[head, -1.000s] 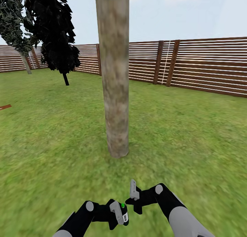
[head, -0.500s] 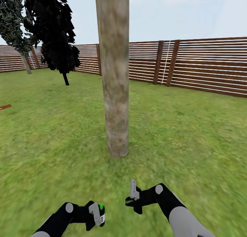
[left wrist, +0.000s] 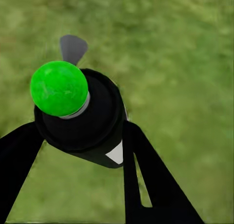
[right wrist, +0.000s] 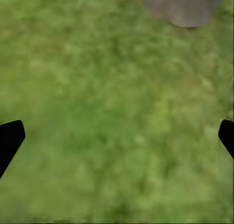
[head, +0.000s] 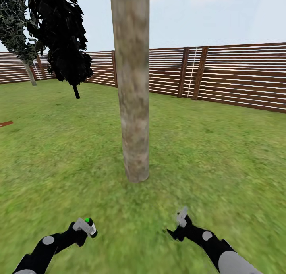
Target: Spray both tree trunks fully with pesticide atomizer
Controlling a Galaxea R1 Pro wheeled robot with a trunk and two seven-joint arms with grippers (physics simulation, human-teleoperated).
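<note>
- Jaws of the left gripper (head: 85,225) pinched the pesticide atomizer (head: 90,226), black fingers pressed against its dark body on both sides in the left wrist view, the bright green cap (left wrist: 59,88) facing the wrist camera.
- Jaws of the right gripper (head: 181,219) stood spread wide and held nothing; its two black fingertips sat at opposite edges of the right wrist view, with grass between them.
- Landmark was the tree trunk (head: 132,87), a mottled grey-brown column rising from the floor (head: 222,147) straight ahead.
- Atomizer hung low over the grass, short of the trunk's base and off to its left, well apart from the bark.
- Empty right gripper sat short of the base too, on the trunk's right, probably kept out of the spray line.
- No white specks showed on the bark, so I judged spraying not yet begun here.
- Wooden fence (head: 238,75) ran behind the trunk; a dark-leaved tree (head: 65,39) stood far off to its left.
</note>
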